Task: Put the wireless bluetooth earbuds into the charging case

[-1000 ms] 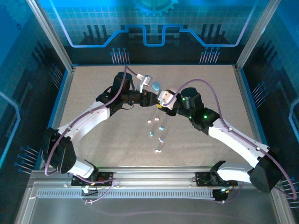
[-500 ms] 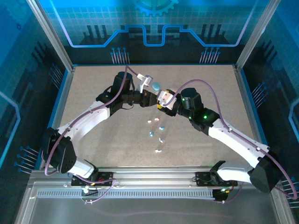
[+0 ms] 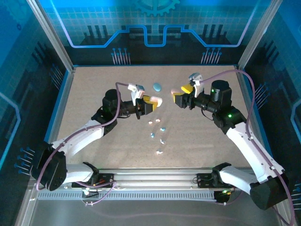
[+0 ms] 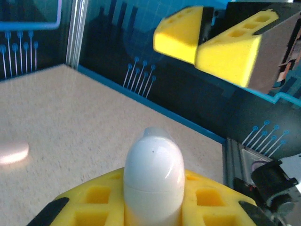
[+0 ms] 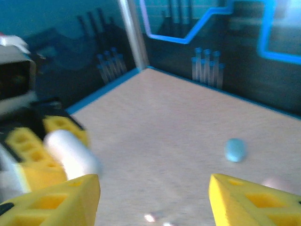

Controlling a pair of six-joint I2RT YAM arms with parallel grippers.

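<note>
Earbuds point(image 3: 153, 135) are lying loose on the desk point(image 3: 94, 84), a bit closer to the arm bases than both grippers. The left gripper point(image 3: 151, 103) is squeezing a white case point(image 4: 153, 174), which is sticking out past its tips. The right gripper point(image 5: 153, 197) is facing it, gaping wide and holding nothing. A blue case point(image 3: 156, 86) is sitting farther back.

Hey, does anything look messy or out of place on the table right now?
Yes. The earbuds lie scattered loose on the table, near its middle, and none is in a case. The white case looks closed, held off the table in the left pincer. The blue case and the pink case lie apart farther back.
</note>
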